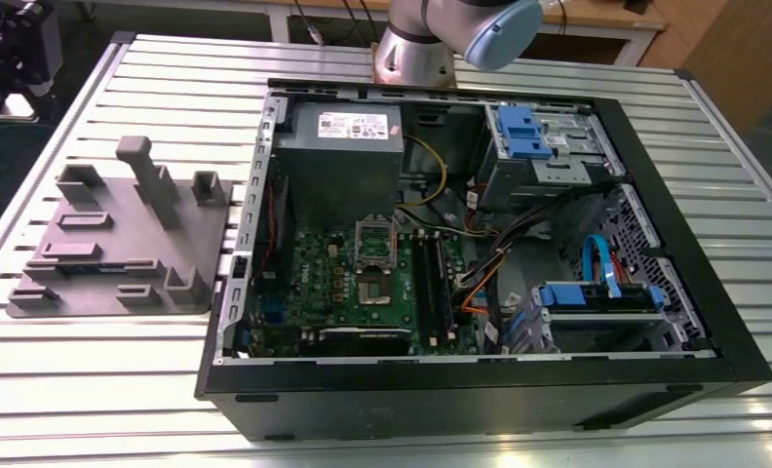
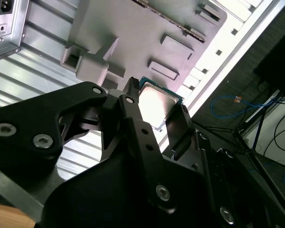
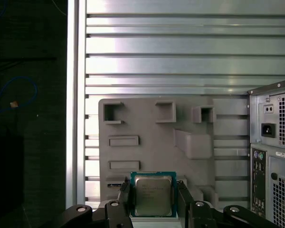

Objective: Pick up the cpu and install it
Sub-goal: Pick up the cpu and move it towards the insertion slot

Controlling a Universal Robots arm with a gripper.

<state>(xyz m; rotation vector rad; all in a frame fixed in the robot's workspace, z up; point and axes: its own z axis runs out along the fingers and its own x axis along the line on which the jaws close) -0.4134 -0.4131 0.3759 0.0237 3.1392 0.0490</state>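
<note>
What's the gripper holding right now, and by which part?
The gripper holds the cpu, pinched between its fingers by two opposite side edges. The metal top is left uncovered.

We are looking across a ribbed aluminium tabletop [image 1: 100, 390] whose long slats are running side to side in the exterior view. Light is glaring off the slats in both wrist views, washing some of them white. Behind the tabletop, a wooden table [image 1: 595, 14] on a white frame is standing, and a wooden panel [image 1: 737, 58] is filling the corner at the exterior view's right. Beyond the tabletop's edge, in the first wrist view, a blue cable [image 3: 33, 88] is lying looped on the dark floor [image 3: 28, 166].
</note>
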